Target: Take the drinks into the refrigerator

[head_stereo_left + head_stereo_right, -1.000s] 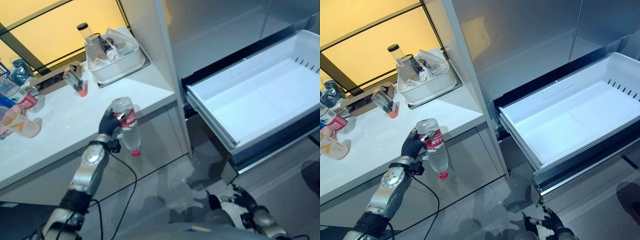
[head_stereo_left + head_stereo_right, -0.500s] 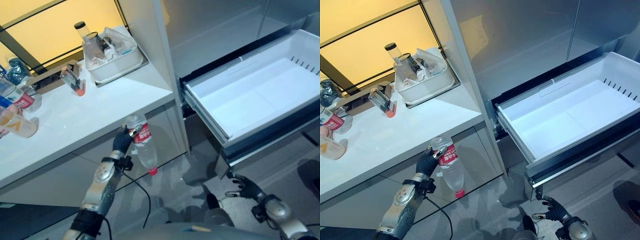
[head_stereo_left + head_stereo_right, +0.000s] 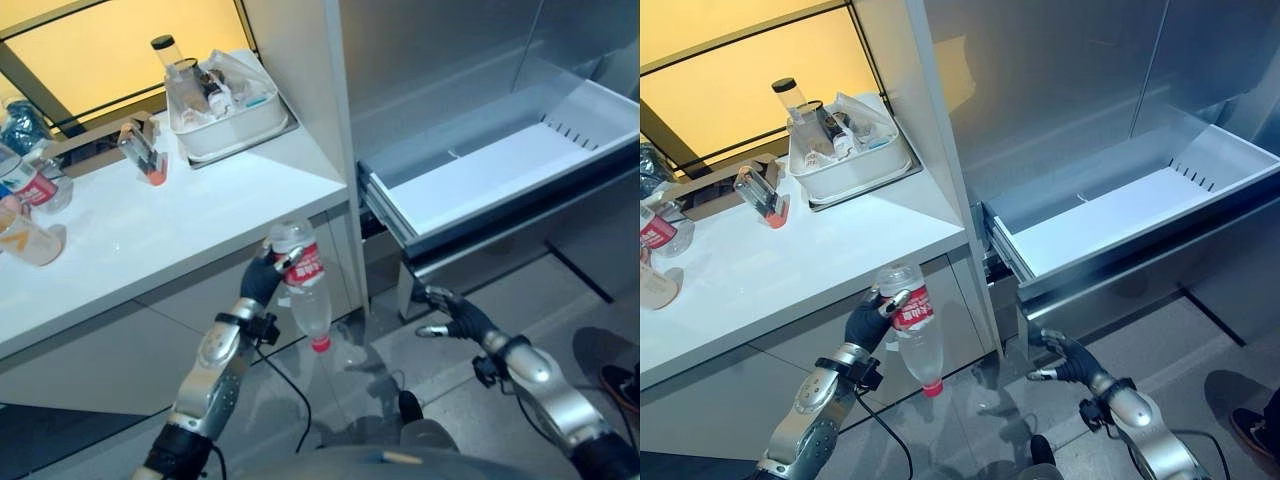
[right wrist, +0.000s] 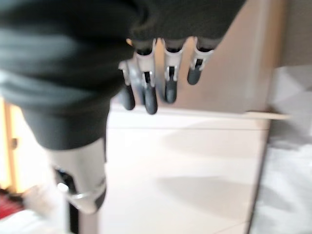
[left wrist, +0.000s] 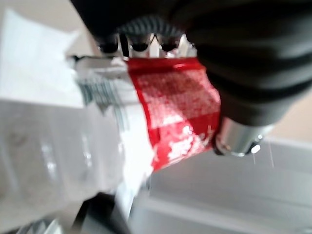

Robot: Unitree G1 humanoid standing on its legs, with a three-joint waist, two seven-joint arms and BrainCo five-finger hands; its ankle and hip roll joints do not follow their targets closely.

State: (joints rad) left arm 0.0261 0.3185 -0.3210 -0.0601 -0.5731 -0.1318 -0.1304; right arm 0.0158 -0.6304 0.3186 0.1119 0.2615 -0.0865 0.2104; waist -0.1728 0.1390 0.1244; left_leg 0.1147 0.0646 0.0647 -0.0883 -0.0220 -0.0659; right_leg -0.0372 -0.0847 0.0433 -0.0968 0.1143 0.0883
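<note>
My left hand is shut on a clear water bottle with a red label and red cap, held cap-down in front of the counter's cabinet, left of the fridge. The red label fills the space past my curled fingers in the left wrist view. The refrigerator's white drawer stands pulled out at the right. My right hand hangs open and empty just below the drawer's front left corner, its fingers relaxed in the right wrist view. More drinks stand at the counter's far left.
A white tub of bottles and bags sits on the white counter by the fridge's side panel. A small clear and dark item with an orange end lies beside it. A person's shoe shows at the lower right on the grey floor.
The view has shifted. My left hand carried the bottle a little further right toward the fridge. My right hand rose from near the floor up to just under the drawer's front.
</note>
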